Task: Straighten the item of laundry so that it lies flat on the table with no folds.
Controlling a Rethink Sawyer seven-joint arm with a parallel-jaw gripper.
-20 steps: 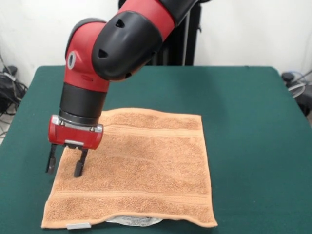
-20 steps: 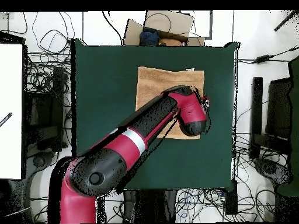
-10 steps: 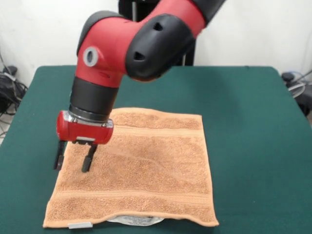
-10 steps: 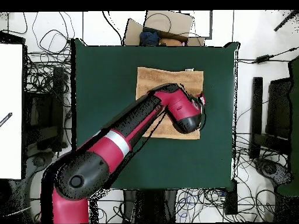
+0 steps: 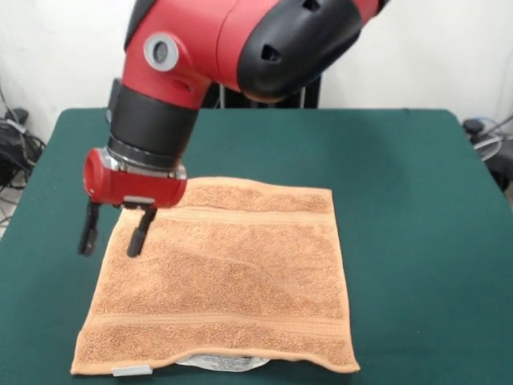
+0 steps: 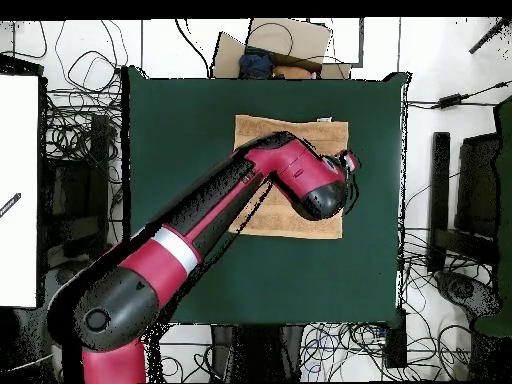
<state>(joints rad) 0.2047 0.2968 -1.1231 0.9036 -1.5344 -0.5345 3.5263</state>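
On the green bench [image 5: 417,200] an orange-tan towel [image 5: 232,281] lies nearly flat, its near edge slightly lifted over a white label. Above its left edge hangs the pincer [image 5: 111,231], fingers apart, holding nothing. Smoothing looks almost finished; flattening that near edge seems next.

No legible text, labels or signs anywhere

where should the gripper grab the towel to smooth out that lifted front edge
Probably the towel is best pinched from above at its near edge by the white tag. That hem bows up off the table over the white label, so a finger can get under it there. The rest lies flat. The open gripper hangs above the left edge.
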